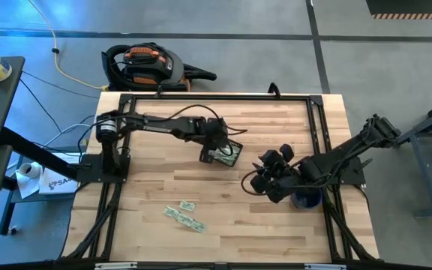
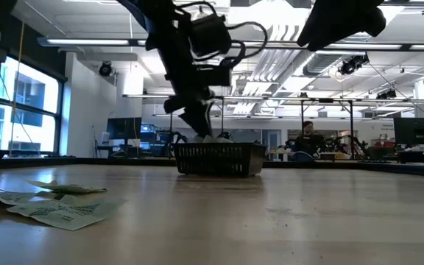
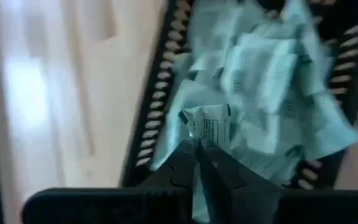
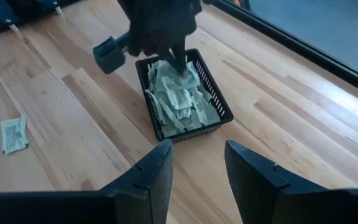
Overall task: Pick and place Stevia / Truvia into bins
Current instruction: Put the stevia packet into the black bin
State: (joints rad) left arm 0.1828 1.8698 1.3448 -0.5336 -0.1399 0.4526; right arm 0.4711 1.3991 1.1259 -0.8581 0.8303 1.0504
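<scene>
A small dark slatted basket (image 1: 229, 155) stands mid-table, heaped with pale green and white Stevia sachets (image 4: 179, 99). My left gripper (image 3: 197, 146) hangs over the basket's left part, pointing steeply down, its fingers nearly together on one sachet (image 3: 209, 124). It also shows in the right wrist view, left gripper (image 4: 178, 62). A few loose sachets (image 1: 184, 214) lie flat on the table near its front edge. My right gripper (image 4: 197, 168) waits open to the right of the basket, above the table, with nothing between its fingers. My left gripper pinches one sachet by its near edge (image 3: 205, 138) between the ends of its two fingers. The fingers come from above, slanting down from the table's left side. The sachet sticks out past the fingertips, over the heap in the basket; whether it touches the heap, I cannot tell.
A dark blue mug (image 1: 306, 199) stands under the right arm near the table's right edge. A black frame (image 1: 201, 96) runs along the table's edges. Bare wood lies between the basket and the loose sachets (image 2: 57, 207).
</scene>
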